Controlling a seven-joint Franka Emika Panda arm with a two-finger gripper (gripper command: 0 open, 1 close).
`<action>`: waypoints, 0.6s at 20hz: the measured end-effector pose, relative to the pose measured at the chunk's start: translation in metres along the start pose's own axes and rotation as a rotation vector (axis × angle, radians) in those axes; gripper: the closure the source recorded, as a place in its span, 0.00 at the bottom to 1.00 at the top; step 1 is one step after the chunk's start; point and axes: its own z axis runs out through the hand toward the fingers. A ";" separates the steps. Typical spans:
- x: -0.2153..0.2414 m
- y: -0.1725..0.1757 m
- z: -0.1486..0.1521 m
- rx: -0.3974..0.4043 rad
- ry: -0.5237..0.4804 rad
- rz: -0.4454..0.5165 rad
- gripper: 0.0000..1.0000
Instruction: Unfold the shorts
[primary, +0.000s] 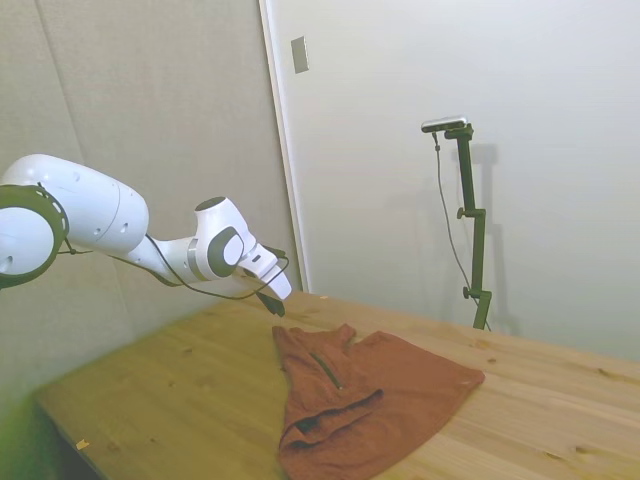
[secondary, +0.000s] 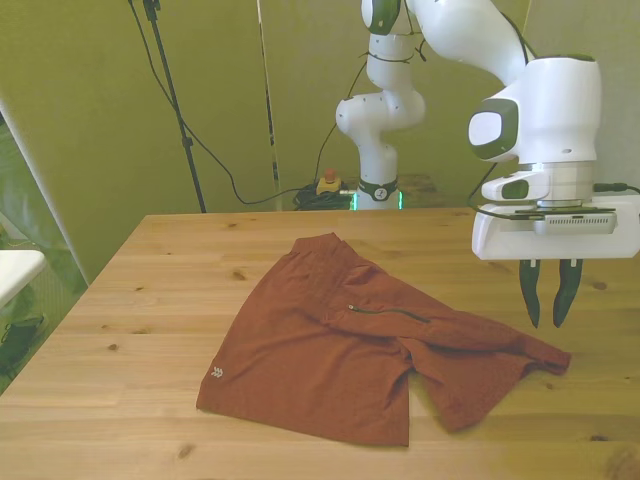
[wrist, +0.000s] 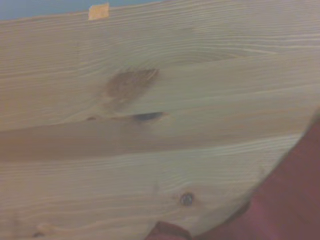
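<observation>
Your gripper (secondary: 549, 298) hangs above the table (secondary: 150, 300) with its two dark fingers a little apart and nothing between them; the shorts (secondary: 330, 350) lie flat on the wood below it and mostly off toward the front view's left, their nearest corner almost under the fingertips. You see rust-orange cloth, still partly folded; one leg overlaps the other, a thin dark zipper line (secondary: 385, 311) crosses the middle, and a small pale logo (secondary: 216, 375) sits near the hem farthest from the gripper.

Shorts (secondary: 330, 360) matt soft cloth; table (secondary: 150, 290) knotty grained wood; arm (secondary: 545, 100) glossy white plastic
</observation>
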 end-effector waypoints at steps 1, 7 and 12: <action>0.006 0.004 -0.007 -0.006 -0.004 -0.001 0.00; 0.073 0.068 -0.062 -0.054 0.007 0.006 0.00; 0.112 0.131 -0.084 -0.110 -0.044 -0.019 0.00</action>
